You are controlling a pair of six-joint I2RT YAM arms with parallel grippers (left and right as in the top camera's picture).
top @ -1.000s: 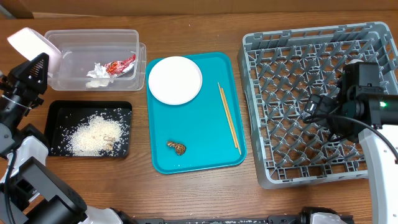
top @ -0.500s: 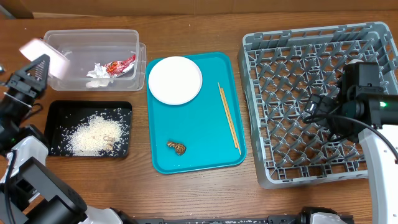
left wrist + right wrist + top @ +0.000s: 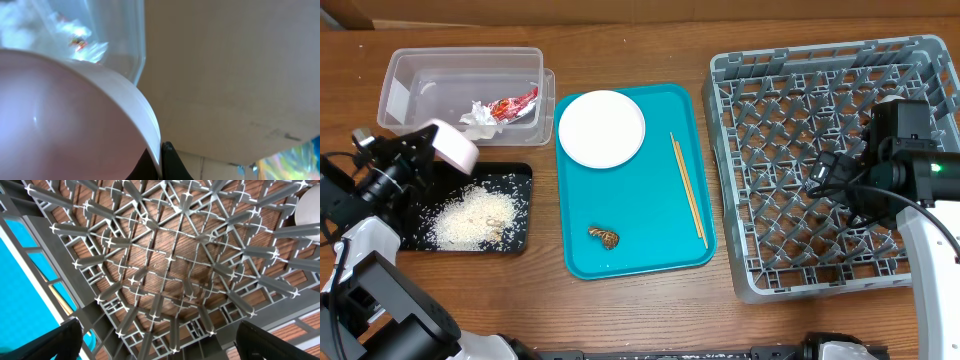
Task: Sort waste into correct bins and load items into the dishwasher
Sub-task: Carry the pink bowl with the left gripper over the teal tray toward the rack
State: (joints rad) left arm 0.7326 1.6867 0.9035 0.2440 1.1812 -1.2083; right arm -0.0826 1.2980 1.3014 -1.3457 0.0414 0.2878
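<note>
At the left edge of the overhead view, the left gripper is clamped on the rim of a pale pink bowl. The bowl is tipped on its side above the upper left corner of the black tray, which holds a heap of white rice grains. Just above, in the upper left of the frame, the clear plastic tub contains a white tissue wad and a crumpled red-and-white wrapper. The left wrist view shows the bowl's rim pinched by a dark fingertip, with the tub blurred behind.

At the centre lies a teal serving tray. It carries a round white plate in its upper left, wooden chopsticks along its right side, and a small brown food scrap near its lower edge.

On the right stands the grey dish rack. The right gripper hangs over its pegs with fingers spread wide, holding nothing.
</note>
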